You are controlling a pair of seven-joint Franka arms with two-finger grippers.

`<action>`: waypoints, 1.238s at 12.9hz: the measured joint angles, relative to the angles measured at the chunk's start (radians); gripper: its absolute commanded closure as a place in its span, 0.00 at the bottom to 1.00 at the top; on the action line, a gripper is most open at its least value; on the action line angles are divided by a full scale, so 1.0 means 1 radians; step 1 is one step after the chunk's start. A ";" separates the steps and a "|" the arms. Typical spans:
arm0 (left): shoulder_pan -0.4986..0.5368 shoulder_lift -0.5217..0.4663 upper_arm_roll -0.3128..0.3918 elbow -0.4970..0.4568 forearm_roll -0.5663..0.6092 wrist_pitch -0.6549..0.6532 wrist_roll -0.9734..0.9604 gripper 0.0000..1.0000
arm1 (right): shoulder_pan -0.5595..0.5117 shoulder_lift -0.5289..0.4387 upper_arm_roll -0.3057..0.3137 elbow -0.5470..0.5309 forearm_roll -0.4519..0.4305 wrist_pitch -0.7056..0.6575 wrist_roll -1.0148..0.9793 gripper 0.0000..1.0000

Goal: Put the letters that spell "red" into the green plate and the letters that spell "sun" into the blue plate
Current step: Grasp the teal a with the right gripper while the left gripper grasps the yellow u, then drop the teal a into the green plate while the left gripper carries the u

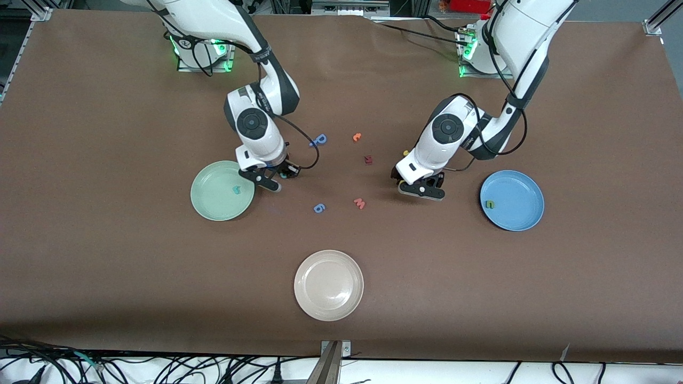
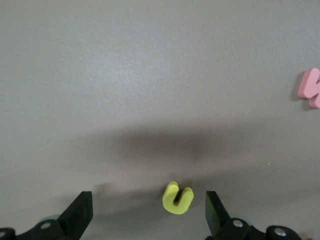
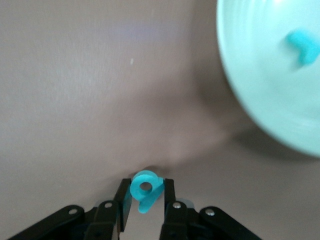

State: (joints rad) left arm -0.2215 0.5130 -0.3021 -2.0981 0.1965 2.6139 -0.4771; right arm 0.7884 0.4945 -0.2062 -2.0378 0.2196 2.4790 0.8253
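Observation:
The green plate (image 1: 211,205) holds a teal "r" (image 1: 235,189); both also show in the right wrist view, the green plate (image 3: 260,95) and the "r" (image 3: 302,46). My right gripper (image 1: 278,173) (image 3: 146,199) sits low beside that plate's rim, shut on the teal "d" (image 3: 146,189). The blue plate (image 1: 520,184) holds the green "n" (image 1: 489,204). My left gripper (image 1: 421,189) (image 2: 149,212) is open, low over the table, with the yellow "u" (image 2: 178,198) lying between its fingers. Another yellow letter (image 1: 405,153) peeks out by the left arm. A small orange letter (image 1: 357,137) lies mid-table.
Between the arms lie a blue "p" (image 1: 319,140), a dark red letter (image 1: 368,159), a blue "g" (image 1: 319,208) and a salmon "w" (image 1: 359,203) (image 2: 311,89). A whitish-beige plate (image 1: 328,309) sits nearest the front camera.

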 measured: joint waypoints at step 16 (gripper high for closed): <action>-0.052 0.070 0.007 0.077 0.002 -0.043 -0.045 0.56 | -0.085 0.061 -0.267 0.083 0.002 -0.296 -0.649 0.06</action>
State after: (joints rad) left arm -0.2733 0.5829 -0.2946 -2.0212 0.1982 2.5711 -0.5222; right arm 0.7030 0.5553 -0.4735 -1.9549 0.2221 2.1830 0.1765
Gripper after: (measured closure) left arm 0.322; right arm 0.639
